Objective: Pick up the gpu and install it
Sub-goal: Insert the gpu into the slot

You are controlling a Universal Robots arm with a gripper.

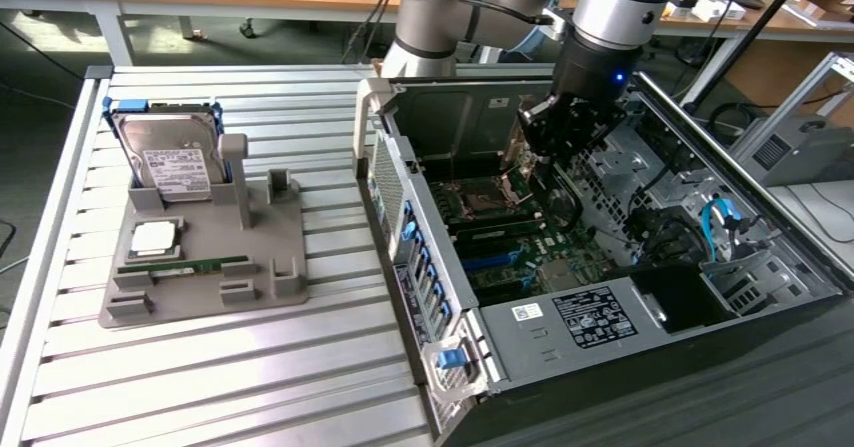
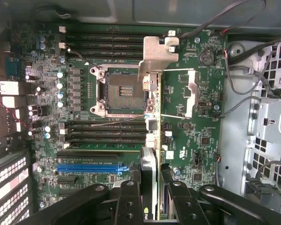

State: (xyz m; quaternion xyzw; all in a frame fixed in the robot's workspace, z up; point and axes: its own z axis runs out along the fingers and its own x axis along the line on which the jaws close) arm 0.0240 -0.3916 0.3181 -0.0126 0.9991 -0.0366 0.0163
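Noting the pincer (image 2: 152, 193) first: how did it stand? (Reviewer)

It was partly closed, pinching the gpu (image 2: 150, 140). A dark finger (image 2: 130, 199) lay against each face of the card, which was seen edge-on between them. (Inspector)

And where was the gpu? (Reviewer)

It was held over the motherboard (image 2: 196, 122), inside the open computer case (image 1: 400, 202), with its silvery bracket (image 2: 157, 54) at the end away from the pincer. The card's edge passed in front of the rim of the bare processor socket (image 2: 118, 91). A blue slot (image 2: 89, 167) lay off to one side of it. I could not tell whether the card touched any slot. (Inspector)

How was the arm placed? (Reviewer)

The arm (image 1: 607, 27) reached down into the case from its far side. (Inspector)

What was on the counter? (Reviewer)

A grey holder (image 1: 200, 297) stood on the slatted counter (image 1: 240, 377), to the exterior view's left of the case and apart from it. It carried a hard drive (image 1: 167, 162) propped upright at its far end, and a green memory stick (image 1: 187, 265) lying flat nearer the front. (Inspector)
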